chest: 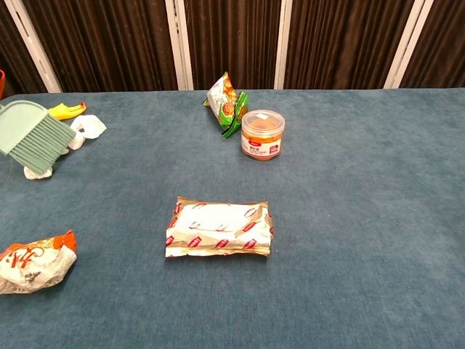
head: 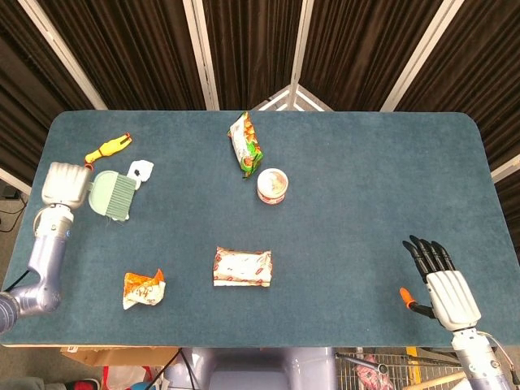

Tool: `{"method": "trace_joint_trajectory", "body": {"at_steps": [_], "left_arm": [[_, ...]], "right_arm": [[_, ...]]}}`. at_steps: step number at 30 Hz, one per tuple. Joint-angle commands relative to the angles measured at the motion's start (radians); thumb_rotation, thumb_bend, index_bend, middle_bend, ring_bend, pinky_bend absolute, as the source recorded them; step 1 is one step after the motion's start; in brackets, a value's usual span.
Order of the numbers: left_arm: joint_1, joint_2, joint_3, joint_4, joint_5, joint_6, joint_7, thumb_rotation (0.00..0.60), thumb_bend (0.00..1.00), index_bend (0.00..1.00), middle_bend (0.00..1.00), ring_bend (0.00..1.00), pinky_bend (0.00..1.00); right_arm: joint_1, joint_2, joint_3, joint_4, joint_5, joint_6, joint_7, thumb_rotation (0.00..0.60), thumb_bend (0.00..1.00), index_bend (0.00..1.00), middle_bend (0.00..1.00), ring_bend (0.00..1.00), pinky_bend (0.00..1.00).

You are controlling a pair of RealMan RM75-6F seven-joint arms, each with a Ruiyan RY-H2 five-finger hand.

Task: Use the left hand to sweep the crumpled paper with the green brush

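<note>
Crumpled paper (head: 140, 171) lies near table's far-left corner, just right of green brush (head: 114, 195) bristles, up-table from them. Left hand (head: 65, 184) grips brush handle; bristles point toward paper. Right hand (head: 443, 284) idle, fingers spread, holding nothing, well apart at near-right edge.

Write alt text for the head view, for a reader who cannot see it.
Seen from above, the left hand holds a green brush at the blue table's left edge, beside crumpled paper and a yellow toy. Snack packets and a lidded cup lie mid-table; the right hand rests empty at the near right.
</note>
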Motion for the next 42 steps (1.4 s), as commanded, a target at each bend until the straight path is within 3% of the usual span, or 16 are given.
{"method": "trace_joint_trajectory", "body": {"at_steps": [1,12,22,26,31,37,42], "left_arm": [[0.004,0.013,-0.032,0.004,-0.005,0.012,-0.033,0.600,0.77,0.81,1.00,1.00,1.00],[-0.067,-0.062,-0.114,0.021,-0.061,0.031,0.025,0.600,0.77,0.81,1.00,1.00,1.00],[-0.182,-0.285,-0.205,0.297,-0.260,-0.054,0.128,0.600,0.77,0.81,1.00,1.00,1.00],[-0.209,-0.357,-0.218,0.429,-0.309,-0.112,0.155,0.600,0.77,0.81,1.00,1.00,1.00],[-0.207,-0.390,-0.221,0.504,-0.344,-0.145,0.191,0.600,0.77,0.81,1.00,1.00,1.00],[-0.157,-0.345,-0.230,0.455,-0.392,-0.121,0.225,0.600,0.77,0.81,1.00,1.00,1.00],[-0.086,-0.240,-0.222,0.277,-0.423,-0.044,0.256,0.600,0.77,0.81,1.00,1.00,1.00]], "right_arm": [[0.000,0.000,0.000,0.000,-0.001,0.000,0.002,0.600,0.34,0.00,0.00,0.00,0.00],[0.003,0.001,-0.001,0.000,-0.002,-0.003,0.010,0.600,0.34,0.00,0.00,0.00,0.00],[0.004,0.007,0.002,-0.004,0.010,-0.010,0.031,0.600,0.34,0.00,0.00,0.00,0.00],[0.005,0.008,0.001,-0.005,0.012,-0.016,0.035,0.600,0.34,0.00,0.00,0.00,0.00],[0.008,0.010,0.001,-0.008,0.017,-0.024,0.041,0.600,0.34,0.00,0.00,0.00,0.00],[0.006,0.012,-0.004,-0.011,-0.002,-0.011,0.045,0.600,0.34,0.00,0.00,0.00,0.00],[0.004,0.011,-0.008,-0.010,-0.016,-0.003,0.043,0.600,0.34,0.00,0.00,0.00,0.00]]}}
